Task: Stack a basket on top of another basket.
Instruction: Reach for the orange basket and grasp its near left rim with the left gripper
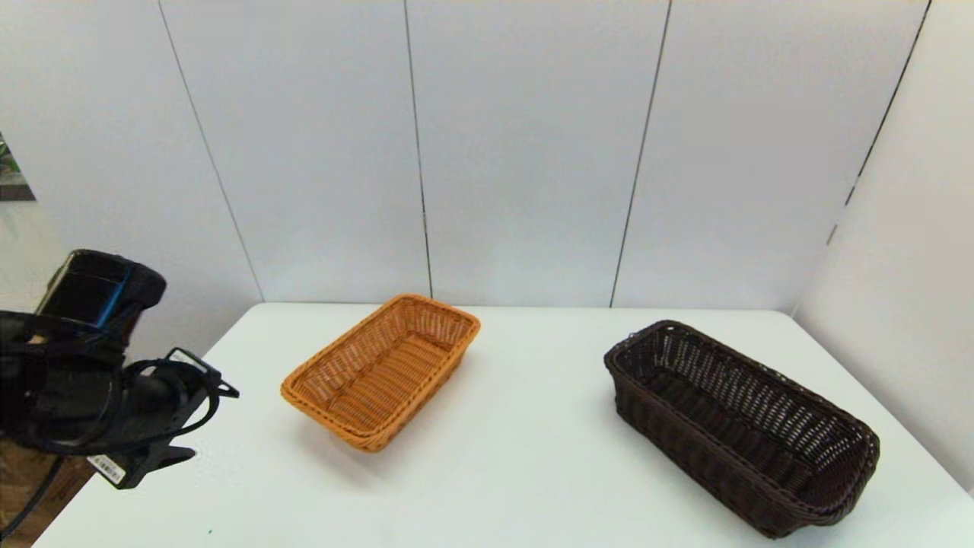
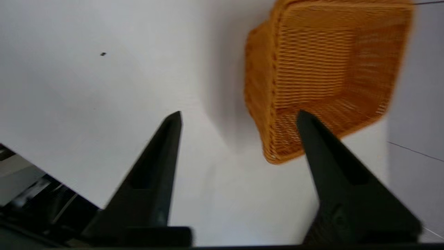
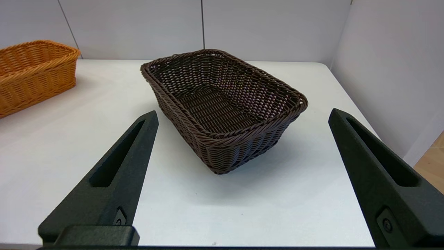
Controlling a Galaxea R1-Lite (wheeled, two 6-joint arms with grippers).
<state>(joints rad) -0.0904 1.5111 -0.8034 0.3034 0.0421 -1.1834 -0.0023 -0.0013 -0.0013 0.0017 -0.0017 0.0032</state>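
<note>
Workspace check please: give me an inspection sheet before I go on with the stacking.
Surface: white table, one tiny dark speck.
Job's things: dark basket on the robot's right, tan basket left of centre; both upright, empty, apart, not stacked.
Clutter: nothing seen.
Grippers: left tool open, near the tan basket; right tool open, facing the dark basket, holding nothing.
Cables: black loops on the left arm.
Surroundings: white panel walls behind and at right.

Orange-tan basket (image 3: 33, 74) cut off.
</note>
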